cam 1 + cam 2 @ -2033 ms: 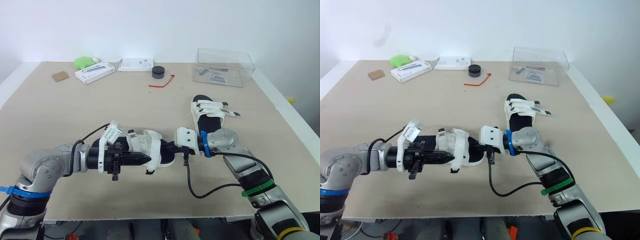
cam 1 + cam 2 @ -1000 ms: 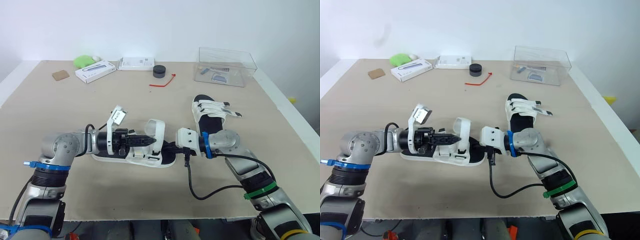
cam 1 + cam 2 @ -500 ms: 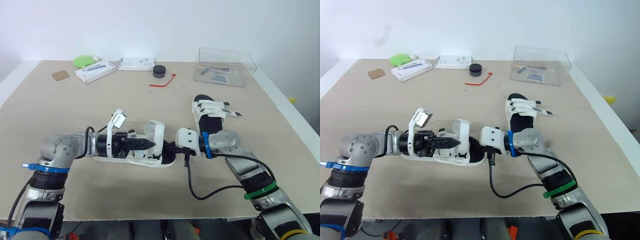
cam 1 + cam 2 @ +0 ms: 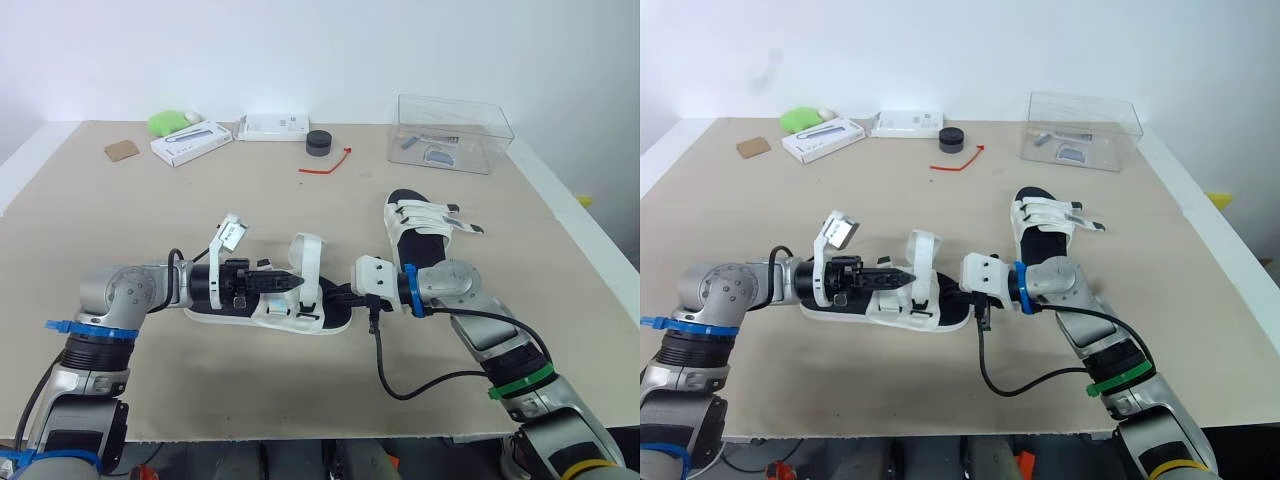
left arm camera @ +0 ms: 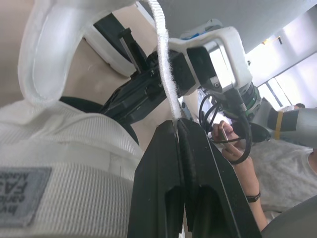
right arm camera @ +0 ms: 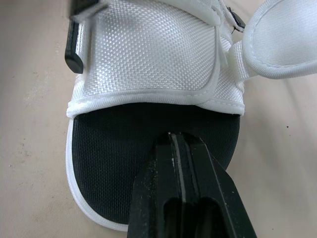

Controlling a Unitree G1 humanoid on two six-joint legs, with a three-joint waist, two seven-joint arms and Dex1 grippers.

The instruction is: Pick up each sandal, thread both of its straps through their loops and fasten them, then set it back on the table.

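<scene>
On the table (image 4: pixel 150 215), one sandal (image 4: pixel 322 322) lies on its sole near the front edge, between the two arms. The other sandal (image 4: pixel 420 232) rests just beyond the right arm. The left gripper (image 4: pixel 292 283), fingers closed, pinches the near sandal's white strap (image 4: pixel 308 258), which stands up in a loop. The right gripper (image 4: pixel 335 297), fingers pressed together, rests its tip on the black insole (image 6: pixel 148 129) at the sandal's end.

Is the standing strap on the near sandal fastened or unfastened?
Unfastened. The strap stands up in an arch above the sandal, its end pinched in the left gripper.
</scene>
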